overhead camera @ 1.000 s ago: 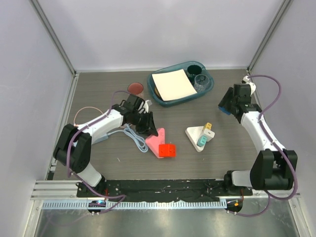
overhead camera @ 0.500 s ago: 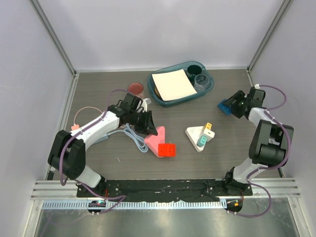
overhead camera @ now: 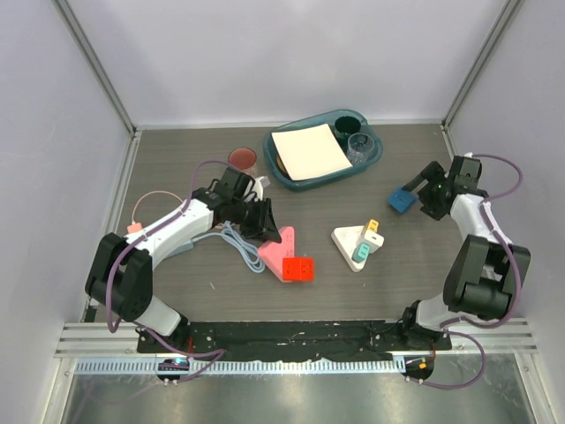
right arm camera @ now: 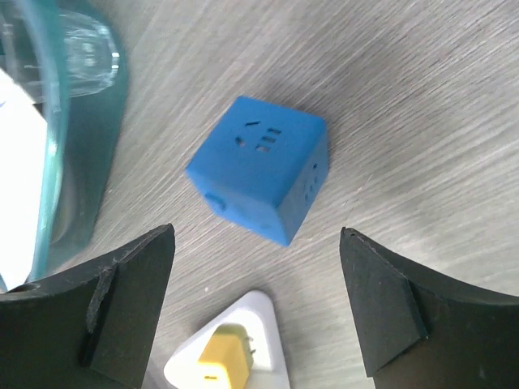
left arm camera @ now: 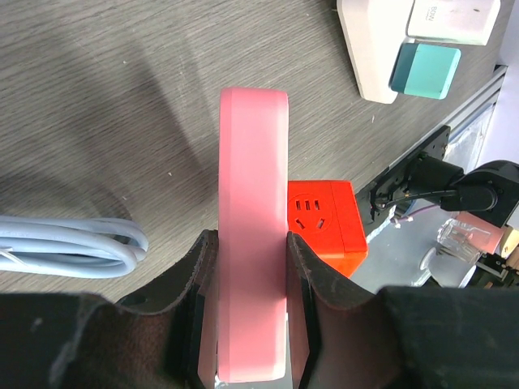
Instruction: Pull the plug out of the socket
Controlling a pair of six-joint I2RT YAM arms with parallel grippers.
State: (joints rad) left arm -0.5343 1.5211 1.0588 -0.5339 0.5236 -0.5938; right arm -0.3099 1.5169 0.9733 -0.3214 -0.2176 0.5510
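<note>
A small pink plug (overhead camera: 134, 228) on a thin pink cord (overhead camera: 152, 200) peeks out left of my left arm. The pale-blue socket (overhead camera: 188, 247) is mostly hidden under that arm; its thick cord (overhead camera: 237, 240) coils beside it and shows again as the pale-blue cord (left arm camera: 73, 243). My left gripper (overhead camera: 265, 225) is well to the right of both, shut on a flat pink triangle (left arm camera: 253, 186) held edge-on between its fingers (left arm camera: 251, 239). My right gripper (overhead camera: 424, 190) is far right, open, fingers (right arm camera: 255, 235) apart just short of a blue cube (right arm camera: 259, 166) lying on the table.
A red cube (overhead camera: 298, 268) touches the pink triangle (overhead camera: 278, 250). A white triangular board (overhead camera: 357, 238) with small blocks sits mid-table. A teal tray (overhead camera: 375, 152) with paper and a glass stands at the back, with a red dish (overhead camera: 243, 157) to its left.
My right gripper has turned and come down a little, opened and let go of the blue cube, which now lies on the table. My left arm shifted slightly, uncovering the pink plug.
</note>
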